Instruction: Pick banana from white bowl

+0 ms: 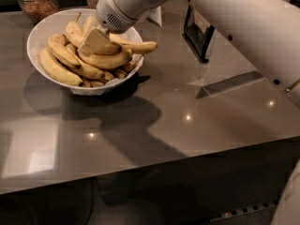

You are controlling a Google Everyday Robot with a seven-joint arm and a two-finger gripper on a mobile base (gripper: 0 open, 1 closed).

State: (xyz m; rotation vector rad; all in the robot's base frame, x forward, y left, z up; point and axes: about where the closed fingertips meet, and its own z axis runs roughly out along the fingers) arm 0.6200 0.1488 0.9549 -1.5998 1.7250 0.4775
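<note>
The white arm (225, 18) comes in from the right of the white bowl (44, 25), wrist tipped down and leftward, and the gripper (96, 41) is right over the bowl's middle, its tan tip touching the top of the bananas (101, 60) heaped inside; open or clamped, can't tell from here; a glass jar (36, 1) sits just behind the bowl

Kitchen, seemingly: counter (197, 125), grain jars (36, 3), tool (95, 42) over white bowl (36, 35) of bananas (101, 60).

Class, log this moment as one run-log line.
phase: grasp attempt | gripper: on banana pile in white bowl | bananas: none lifted | bowl: on grey table
</note>
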